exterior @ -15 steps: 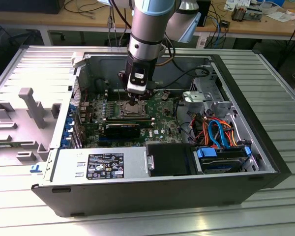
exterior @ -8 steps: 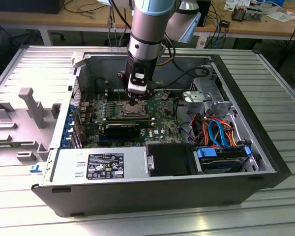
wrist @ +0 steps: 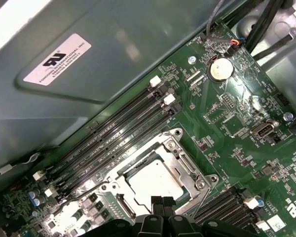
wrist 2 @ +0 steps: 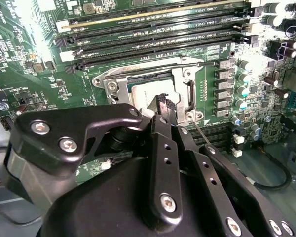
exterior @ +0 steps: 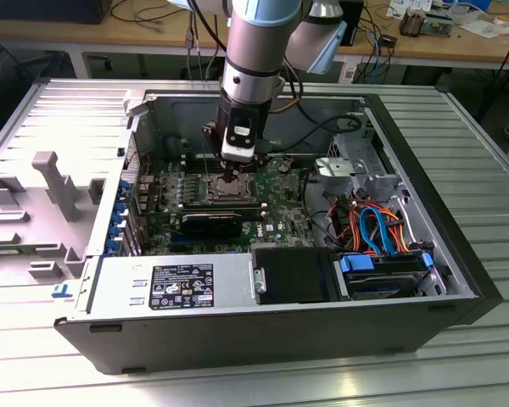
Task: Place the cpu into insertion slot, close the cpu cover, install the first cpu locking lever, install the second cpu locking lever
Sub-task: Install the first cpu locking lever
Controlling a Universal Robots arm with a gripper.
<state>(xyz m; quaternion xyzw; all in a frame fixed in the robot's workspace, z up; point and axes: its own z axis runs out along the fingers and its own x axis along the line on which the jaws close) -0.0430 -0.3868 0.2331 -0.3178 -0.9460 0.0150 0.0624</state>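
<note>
**While the cpu [wrist: 155, 181] sits in the slot [exterior: 231, 192], the gripper [exterior: 232, 175] stands clenched over it**

Exterior view: as the arm comes straight down into the open case [exterior: 237, 339], the gripper meets the slot at about 10 o'clock from the case middle. The power unit [exterior: 174, 284] lies at 6 o'clock and the cable bundle [exterior: 373, 225] at 3 o'clock. The vertical approach likely keeps the arm off walls and cables.

Second wrist view: fingers [wrist 2: 164, 103] are pressed together with nothing seen between them. The tips sit at the cover [wrist 2: 182, 84] edge, just beside the cpu top. Touching or just above, cannot tell. Closed tips make a narrow point, probably suited to pushing rather than gripping. A thin lever [wrist 2: 203, 136] runs out from the slot corner near the fingers and is not gripped.

First wrist view: the cover lies flat round the cpu, whose silver top shows through the window. Seating and cover closing look done. Whether either lever is latched, cannot tell.
</note>
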